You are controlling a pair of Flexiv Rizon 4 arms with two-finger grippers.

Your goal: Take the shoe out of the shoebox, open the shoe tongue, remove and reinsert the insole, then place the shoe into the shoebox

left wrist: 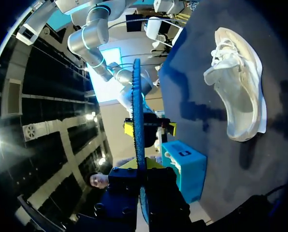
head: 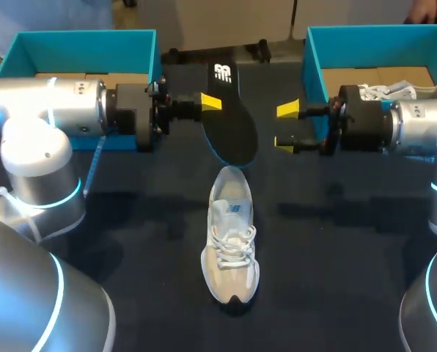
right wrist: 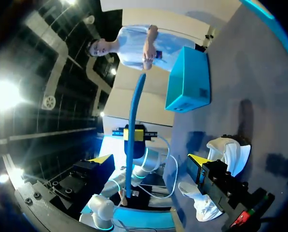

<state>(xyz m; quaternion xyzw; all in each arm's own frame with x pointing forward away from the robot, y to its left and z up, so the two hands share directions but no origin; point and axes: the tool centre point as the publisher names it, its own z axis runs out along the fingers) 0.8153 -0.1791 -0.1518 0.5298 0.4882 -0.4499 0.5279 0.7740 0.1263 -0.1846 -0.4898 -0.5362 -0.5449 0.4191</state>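
Silver arms (head: pixel 53 110), cyan joint rings (head: pixel 66 195), black wrists (head: pixel 147 117), yellow-tipped left pincer (head: pixel 208 110), right pincer (head: pixel 285 127)

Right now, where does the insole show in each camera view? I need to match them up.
Head view: the insole is in the middle at the back, held by the left gripper, just beyond the shoe heel.
Left wrist view: edge-on, a thin blue strip running out from its own gripper.
Right wrist view: edge-on blue strip ahead of the open right gripper.
Shared landmark: the white shoe, also in the left wrist and right wrist views.
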